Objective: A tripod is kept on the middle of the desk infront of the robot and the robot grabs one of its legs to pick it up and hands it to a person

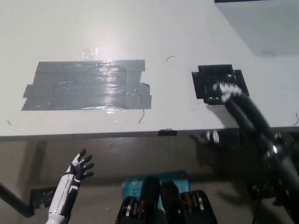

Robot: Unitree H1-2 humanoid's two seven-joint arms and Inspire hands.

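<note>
While blurred right robot hand [231,91] hangs over desk [187,28], grip unclear; left robot hand [80,167] low, fingers spread.
</note>
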